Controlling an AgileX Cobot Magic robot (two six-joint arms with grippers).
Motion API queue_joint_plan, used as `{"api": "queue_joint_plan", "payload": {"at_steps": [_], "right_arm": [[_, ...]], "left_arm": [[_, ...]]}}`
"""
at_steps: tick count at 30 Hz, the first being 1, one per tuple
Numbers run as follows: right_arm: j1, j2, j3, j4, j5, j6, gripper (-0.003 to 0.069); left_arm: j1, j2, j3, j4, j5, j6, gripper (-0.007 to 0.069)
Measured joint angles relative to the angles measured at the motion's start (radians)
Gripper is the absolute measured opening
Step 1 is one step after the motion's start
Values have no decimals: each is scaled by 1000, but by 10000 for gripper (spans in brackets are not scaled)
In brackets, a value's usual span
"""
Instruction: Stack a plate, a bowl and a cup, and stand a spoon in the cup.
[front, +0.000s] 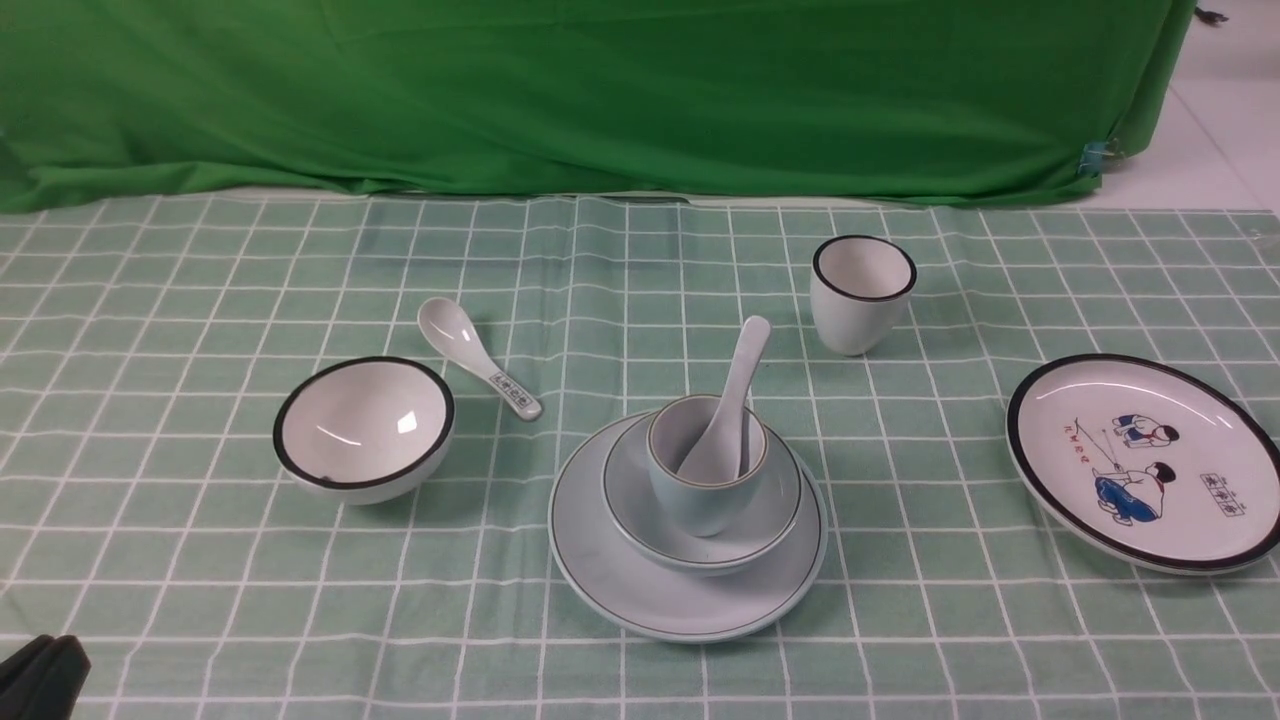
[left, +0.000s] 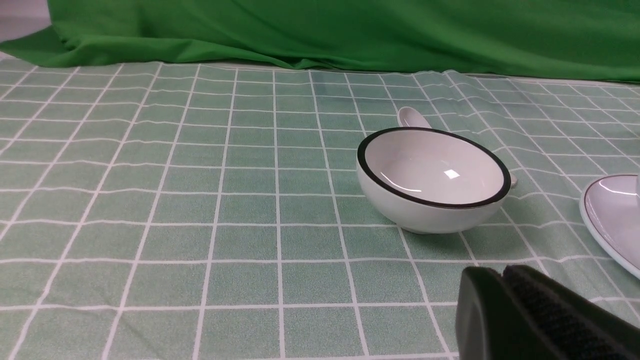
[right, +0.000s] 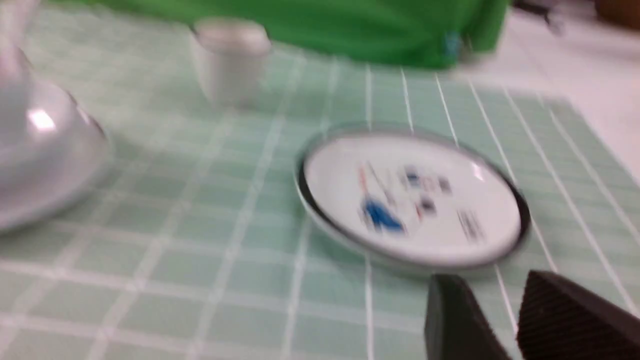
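Note:
The pale blue-green plate (front: 600, 560) lies at the table's middle front. The shallow bowl (front: 635, 500) sits on it, and the cup (front: 700, 495) stands in the bowl. The plain white spoon (front: 740, 375) stands in the cup, handle leaning to the far right. My left gripper (front: 40, 675) is at the front left corner, shut and empty (left: 500, 272), with the plate's edge (left: 612, 220) to its side. My right gripper (right: 492, 285) is out of the front view; its jaws stand apart and empty near the cartoon plate. The stack shows blurred in the right wrist view (right: 40, 150).
A deep white black-rimmed bowl (front: 363, 420) (left: 432, 177) stands left of the stack, with a pattern-handled spoon (front: 478, 355) behind it. A white black-rimmed cup (front: 862, 292) (right: 230, 60) is at the far right of the stack. A cartoon plate (front: 1145, 460) (right: 415, 200) lies at the right. Green drape (front: 600, 90) hangs behind.

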Motion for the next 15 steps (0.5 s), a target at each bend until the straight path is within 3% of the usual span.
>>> {"api": "queue_joint_plan", "payload": {"at_steps": [15], "right_arm": [[-29, -10, 10, -1, 40, 8, 242]], "left_arm": [[0, 0, 0, 19, 3, 5, 17]]}}
